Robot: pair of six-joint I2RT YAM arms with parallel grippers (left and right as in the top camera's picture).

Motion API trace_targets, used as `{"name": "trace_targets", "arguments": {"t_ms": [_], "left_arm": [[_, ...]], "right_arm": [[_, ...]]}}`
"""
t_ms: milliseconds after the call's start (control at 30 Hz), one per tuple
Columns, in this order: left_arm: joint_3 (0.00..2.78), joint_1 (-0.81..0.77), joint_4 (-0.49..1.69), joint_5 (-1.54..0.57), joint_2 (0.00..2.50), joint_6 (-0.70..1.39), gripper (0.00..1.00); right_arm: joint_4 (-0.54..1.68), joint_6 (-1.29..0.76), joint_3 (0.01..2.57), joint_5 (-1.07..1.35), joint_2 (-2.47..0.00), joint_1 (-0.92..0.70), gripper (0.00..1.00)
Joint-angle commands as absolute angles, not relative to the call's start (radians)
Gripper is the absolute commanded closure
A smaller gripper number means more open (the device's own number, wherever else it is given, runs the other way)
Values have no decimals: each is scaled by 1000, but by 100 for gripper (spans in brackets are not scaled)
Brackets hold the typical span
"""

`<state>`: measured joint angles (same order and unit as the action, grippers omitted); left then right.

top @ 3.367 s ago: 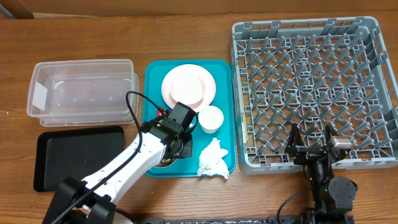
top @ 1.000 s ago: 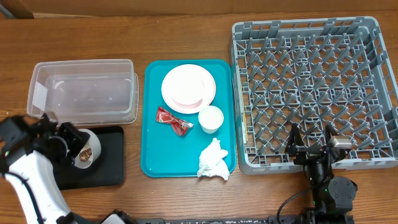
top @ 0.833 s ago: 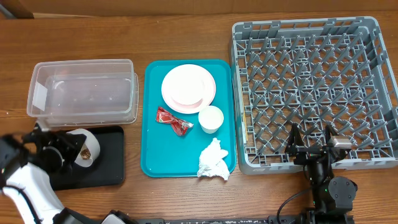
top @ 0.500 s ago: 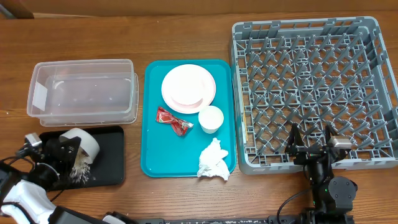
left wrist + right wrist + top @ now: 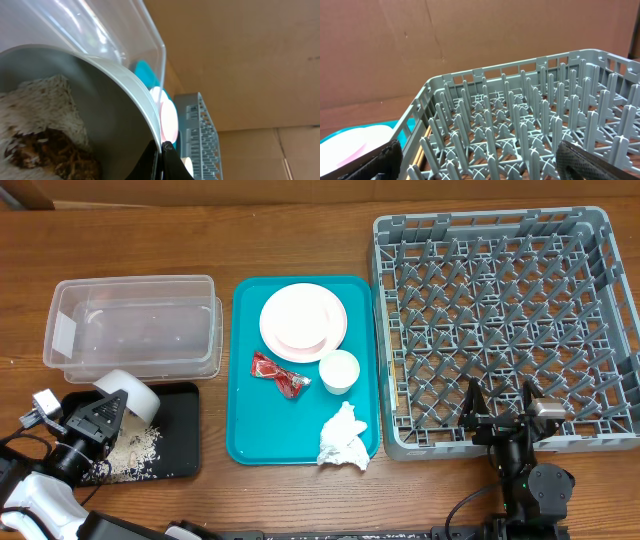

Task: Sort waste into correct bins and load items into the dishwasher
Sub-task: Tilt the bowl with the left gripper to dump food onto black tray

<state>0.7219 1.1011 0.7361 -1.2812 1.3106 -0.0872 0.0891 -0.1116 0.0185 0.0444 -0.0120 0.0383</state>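
Left pincer is clamped on the rim of the bowl, which tips over the black tray; rice lies spilled there. Right pincer stands apart at the rack's near edge. On the teal tray lie the napkin, wrapper, cup and plate. Behind the black tray, the tub sits on the bench.

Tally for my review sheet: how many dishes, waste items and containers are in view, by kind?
Dishes: 3 (plate, cup, bowl)
Waste: 4 (napkin, wrapper, rice, brown food scrap)
Containers: 4 (clear tub, black tray, teal tray, dish rack)
Total: 11
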Motion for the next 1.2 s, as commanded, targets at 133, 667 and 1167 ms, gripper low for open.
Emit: {"name": "trace_targets", "arguments": {"t_ms": [133, 667, 1167], "left_arm": [[713, 1108, 770, -1437, 1291, -134, 96], [713, 1108, 869, -1501, 1291, -123, 96], [713, 1108, 891, -1583, 1291, 29, 96]], "right_arm": [[81, -117, 8, 38, -3, 33, 0], [81, -117, 8, 38, -3, 33, 0], [81, -117, 8, 38, -3, 33, 0]]}}
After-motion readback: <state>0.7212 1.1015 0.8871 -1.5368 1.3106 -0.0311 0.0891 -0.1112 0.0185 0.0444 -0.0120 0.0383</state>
